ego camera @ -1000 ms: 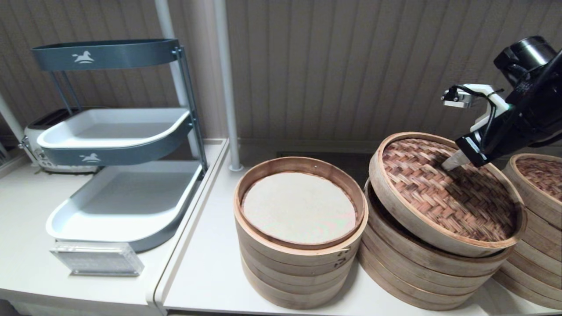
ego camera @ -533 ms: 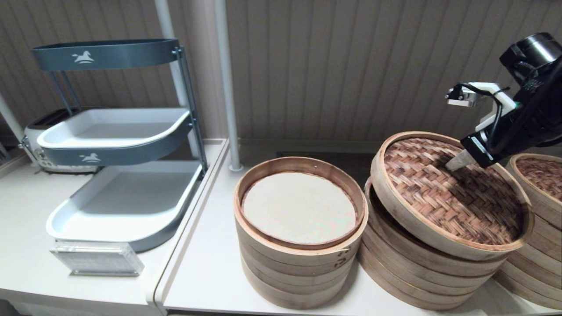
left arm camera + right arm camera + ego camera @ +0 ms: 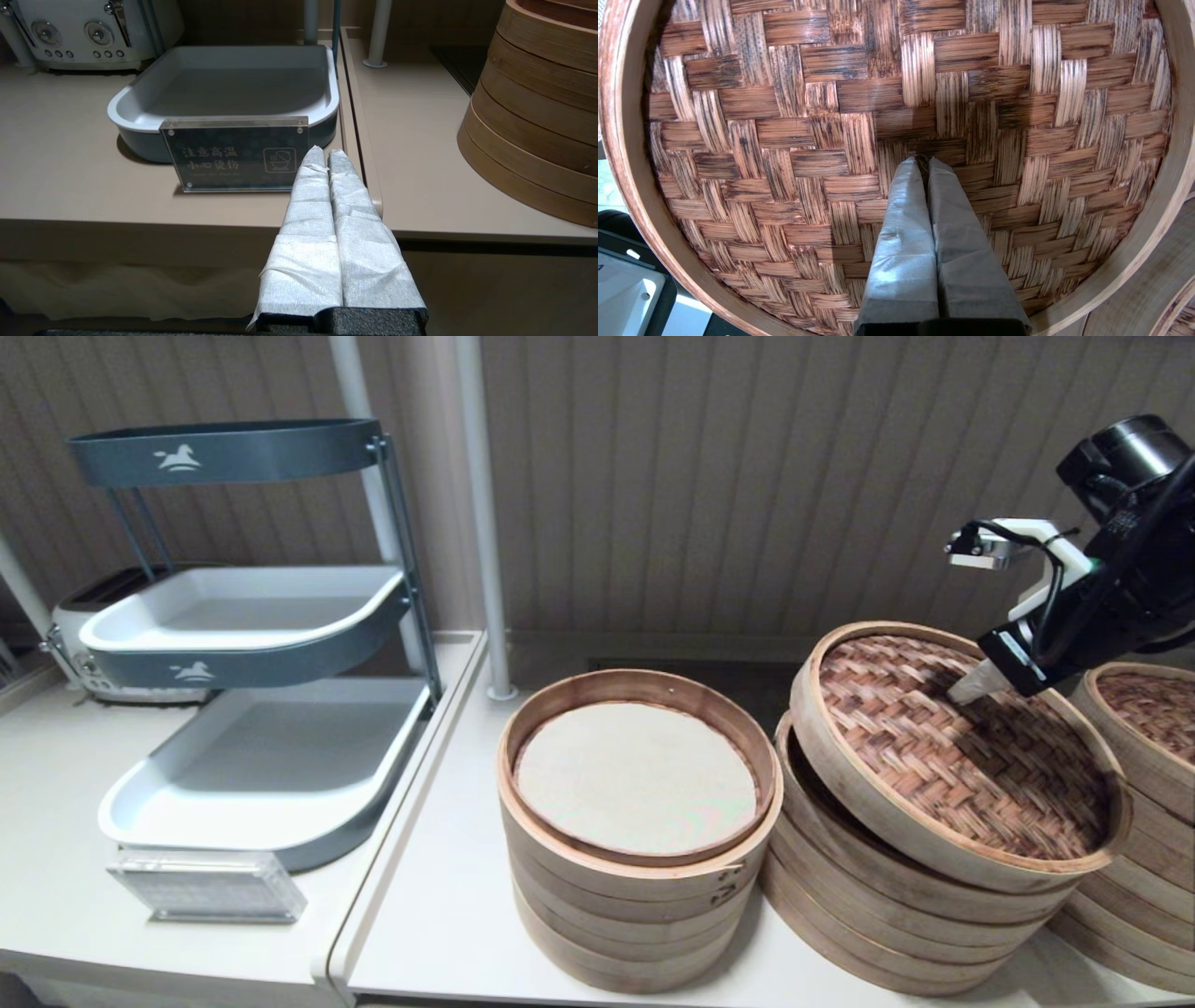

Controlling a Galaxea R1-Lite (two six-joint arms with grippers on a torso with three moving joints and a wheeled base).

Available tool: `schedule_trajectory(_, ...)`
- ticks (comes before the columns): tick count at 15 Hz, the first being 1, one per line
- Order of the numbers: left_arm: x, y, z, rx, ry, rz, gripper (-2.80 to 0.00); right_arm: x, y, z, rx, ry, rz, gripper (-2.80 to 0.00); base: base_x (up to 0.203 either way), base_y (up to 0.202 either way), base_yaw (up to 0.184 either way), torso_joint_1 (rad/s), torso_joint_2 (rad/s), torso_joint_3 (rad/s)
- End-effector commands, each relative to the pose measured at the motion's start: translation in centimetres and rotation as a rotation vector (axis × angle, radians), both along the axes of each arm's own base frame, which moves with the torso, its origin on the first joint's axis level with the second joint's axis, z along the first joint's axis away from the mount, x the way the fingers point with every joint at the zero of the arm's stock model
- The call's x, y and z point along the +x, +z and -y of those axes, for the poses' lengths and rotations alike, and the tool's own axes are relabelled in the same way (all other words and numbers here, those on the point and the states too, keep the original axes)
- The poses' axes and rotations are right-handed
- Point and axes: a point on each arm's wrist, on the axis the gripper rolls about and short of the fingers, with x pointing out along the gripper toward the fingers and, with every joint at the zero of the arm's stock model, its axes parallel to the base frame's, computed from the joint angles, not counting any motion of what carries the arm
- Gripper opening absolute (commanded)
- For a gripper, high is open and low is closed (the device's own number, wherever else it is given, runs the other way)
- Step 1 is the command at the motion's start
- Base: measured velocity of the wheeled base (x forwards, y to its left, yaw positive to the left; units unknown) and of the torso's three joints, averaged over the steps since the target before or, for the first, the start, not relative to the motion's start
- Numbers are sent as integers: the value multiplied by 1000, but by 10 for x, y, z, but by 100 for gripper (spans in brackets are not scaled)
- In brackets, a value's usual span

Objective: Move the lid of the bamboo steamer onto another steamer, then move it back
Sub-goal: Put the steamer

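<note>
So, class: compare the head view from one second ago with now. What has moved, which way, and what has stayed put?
The right hand, shut on the centre loop of the round woven bamboo steamer lid, has drifted slightly right, carrying the tilted lid with it across the wide pale-bamboo steamer stack. Nothing was released. The open steamer with the white liner, the grey tiered tray rack and the parked left hand stayed as they were.

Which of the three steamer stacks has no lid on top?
The left stack: its top is open, showing a pale round liner. The middle stack carries the tilted lid, and the right stack is covered too.
</note>
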Motion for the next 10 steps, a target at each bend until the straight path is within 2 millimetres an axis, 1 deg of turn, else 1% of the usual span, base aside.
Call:
schedule_trajectory(1,2,-8,0,1,0,-26,-280,2,-3,0,0,2,-15,-280,0,0,0,0,0,0)
schedule_trajectory(4,2,-8,0,0,0,-27,-280,8,-8,0,0,2,-29,-280,0,0,0,0,0,0)
schedule_trajectory(10,2,-8,0,1,-1,-27,-280,8,-9,0,0,2,-32,-280,0,0,0,0,0,0)
